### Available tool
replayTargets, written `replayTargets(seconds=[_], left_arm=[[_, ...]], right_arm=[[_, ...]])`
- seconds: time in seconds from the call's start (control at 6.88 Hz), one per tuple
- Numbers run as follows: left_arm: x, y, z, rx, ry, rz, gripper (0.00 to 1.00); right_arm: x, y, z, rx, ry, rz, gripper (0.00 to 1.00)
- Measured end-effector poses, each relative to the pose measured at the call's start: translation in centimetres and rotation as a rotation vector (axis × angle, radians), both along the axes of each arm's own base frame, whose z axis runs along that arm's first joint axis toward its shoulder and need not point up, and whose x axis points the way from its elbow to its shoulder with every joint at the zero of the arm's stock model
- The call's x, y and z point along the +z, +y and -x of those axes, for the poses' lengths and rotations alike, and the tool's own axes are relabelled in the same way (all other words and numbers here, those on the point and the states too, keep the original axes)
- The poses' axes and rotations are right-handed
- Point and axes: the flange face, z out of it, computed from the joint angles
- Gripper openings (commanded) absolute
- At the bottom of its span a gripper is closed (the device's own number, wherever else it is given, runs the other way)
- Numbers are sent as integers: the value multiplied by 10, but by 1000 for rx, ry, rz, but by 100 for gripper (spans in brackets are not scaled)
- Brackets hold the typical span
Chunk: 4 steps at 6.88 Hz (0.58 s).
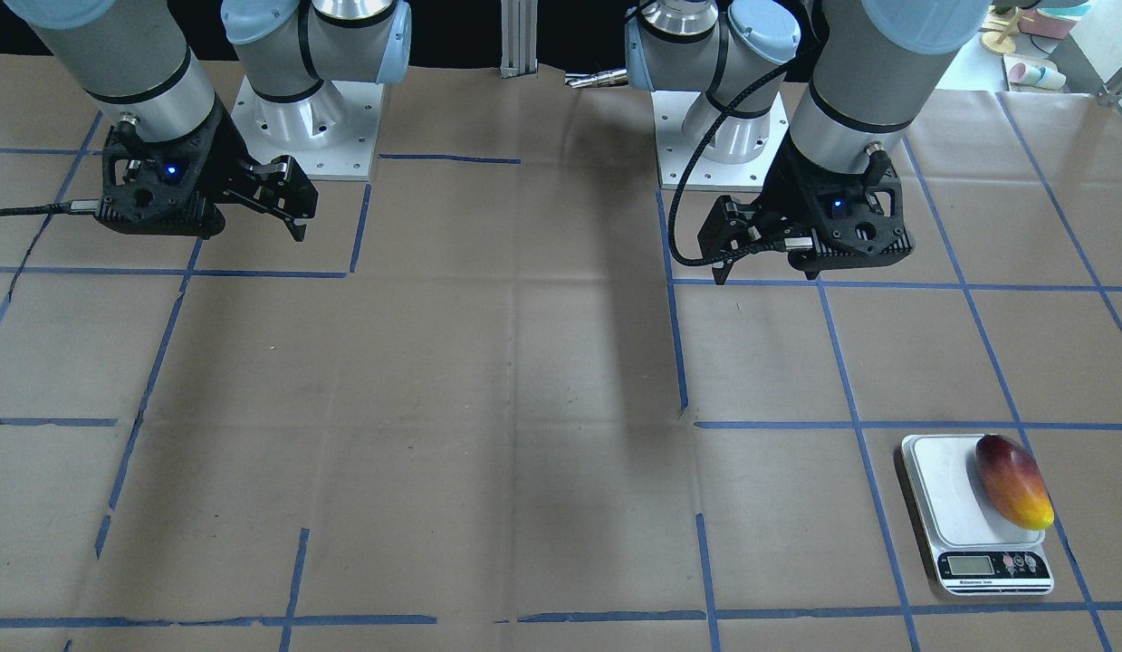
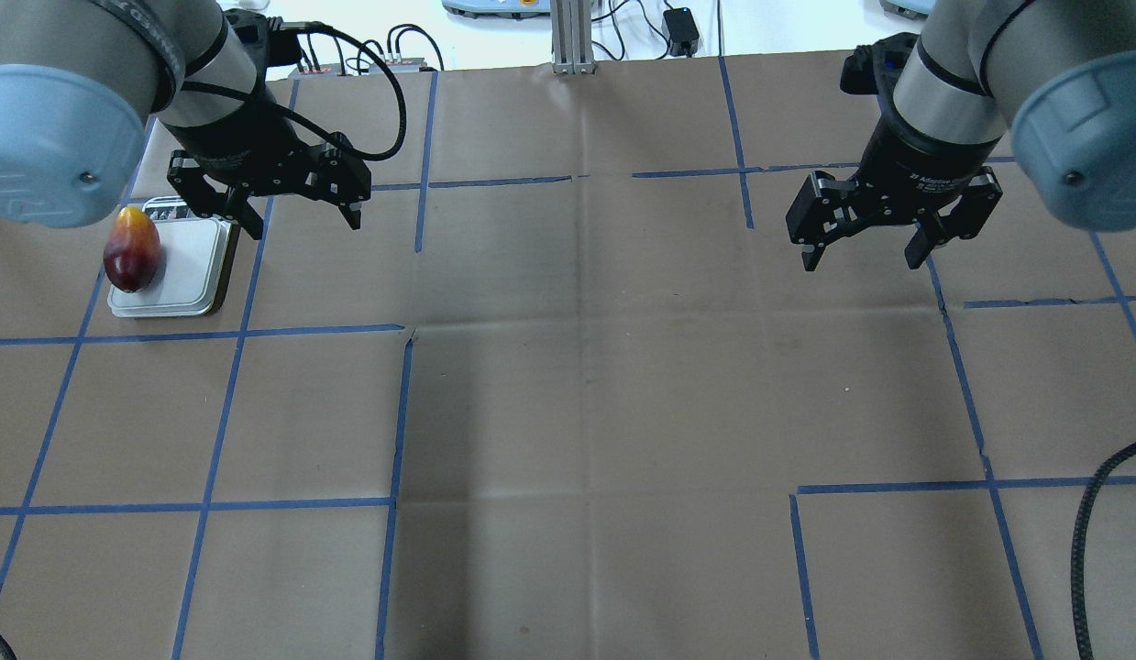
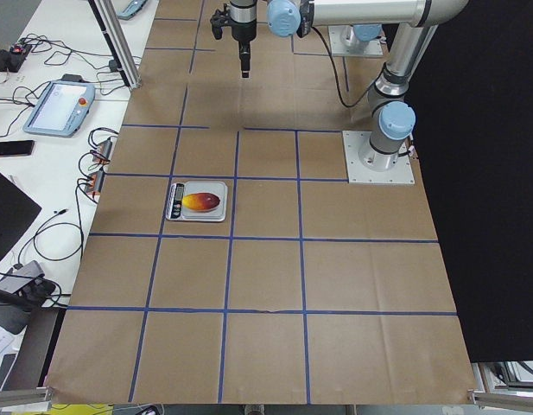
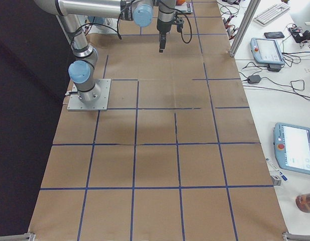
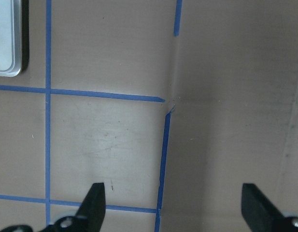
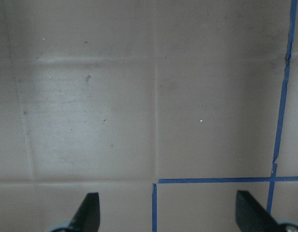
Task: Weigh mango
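The mango [image 1: 1013,482], red-purple fading to a yellow tip, lies on the white platform of the scale [image 1: 945,493], along the edge away from the table's middle. It also shows in the overhead view [image 2: 132,260] and the exterior left view [image 3: 201,201]. My left gripper [image 2: 303,223] is open and empty, raised above the table beside the scale [image 2: 190,270], toward the table's middle. In its wrist view [image 5: 173,200] only a corner of the scale [image 5: 6,43] shows. My right gripper [image 2: 859,261] is open and empty over bare paper on the far side.
Brown paper with a grid of blue tape lines [image 2: 398,412] covers the table. The arm bases [image 1: 307,127] stand at the robot's edge. Tablets and cables [image 3: 59,95] lie on the bench along the table's side opposite the arm bases.
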Motion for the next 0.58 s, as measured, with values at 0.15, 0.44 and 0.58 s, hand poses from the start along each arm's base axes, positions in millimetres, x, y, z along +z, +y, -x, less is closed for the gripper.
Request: replayTargets(seconds=[0.15,0.44,0.58], left_arm=[[0,1,2,-11,1,-1,100],[-1,2,3,-44,6,-4,100],[-1,2,3,-52,6,-3,100]], right_arm=[[0,0,0,0,0,0,100],[0,0,0,0,0,0,100],[0,0,0,0,0,0,100]])
